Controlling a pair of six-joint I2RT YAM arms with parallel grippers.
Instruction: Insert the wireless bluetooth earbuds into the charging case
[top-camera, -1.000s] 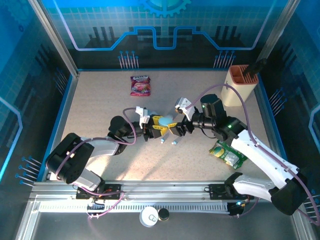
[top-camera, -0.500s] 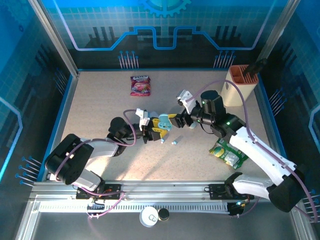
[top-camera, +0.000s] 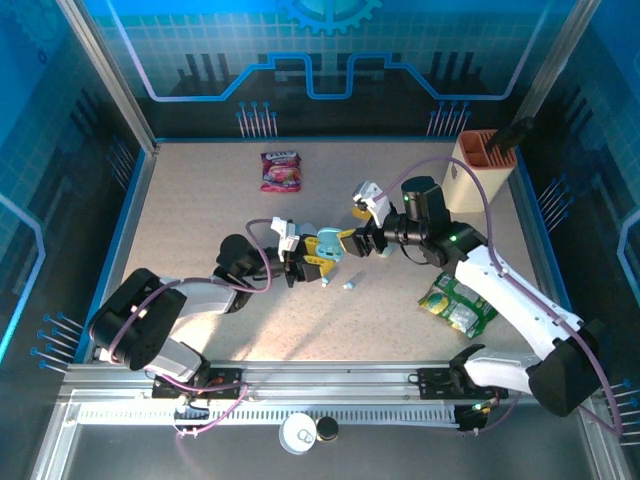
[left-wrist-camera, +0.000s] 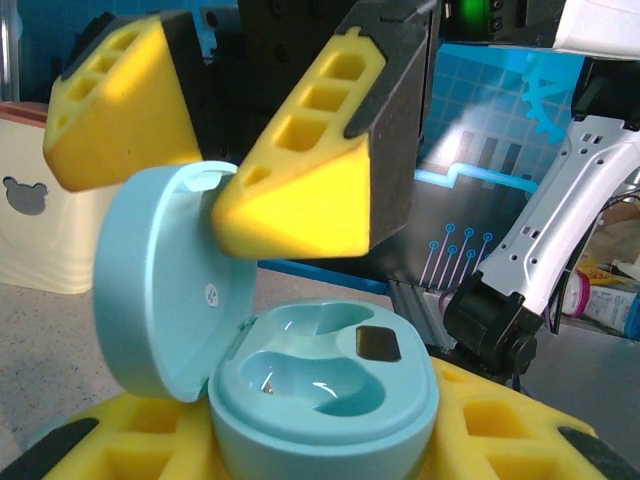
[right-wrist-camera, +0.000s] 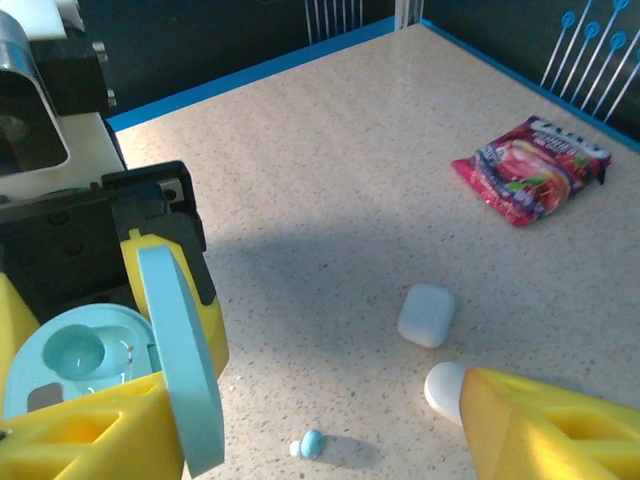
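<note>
My left gripper (top-camera: 316, 260) is shut on the pale-blue charging case (left-wrist-camera: 322, 402), whose base sits between its yellow pads (left-wrist-camera: 492, 432). The lid (left-wrist-camera: 168, 282) stands open and both wells are empty. My right gripper (top-camera: 347, 243) is open, and its yellow fingers (left-wrist-camera: 305, 170) straddle the top edge of the lid. From the right wrist, the lid (right-wrist-camera: 182, 362) rests beside one finger while the other finger (right-wrist-camera: 552, 432) is far off. Two tiny earbuds (top-camera: 325, 282) (top-camera: 349, 286) lie on the table just in front of the case. One pale-blue earbud (right-wrist-camera: 310, 443) lies below the right gripper (right-wrist-camera: 300, 405).
A white pebble case (right-wrist-camera: 427, 314) and a second white one (right-wrist-camera: 444, 388), half hidden by my finger, lie beyond the earbud. There is a red snack packet (top-camera: 281, 170) at the back, a green packet (top-camera: 455, 306) on the right and a beige holder (top-camera: 478, 172) in the back right corner.
My right gripper has moved slightly back at the case lid, and its jaws have narrowed a little. The left arm and the case have stayed put.
</note>
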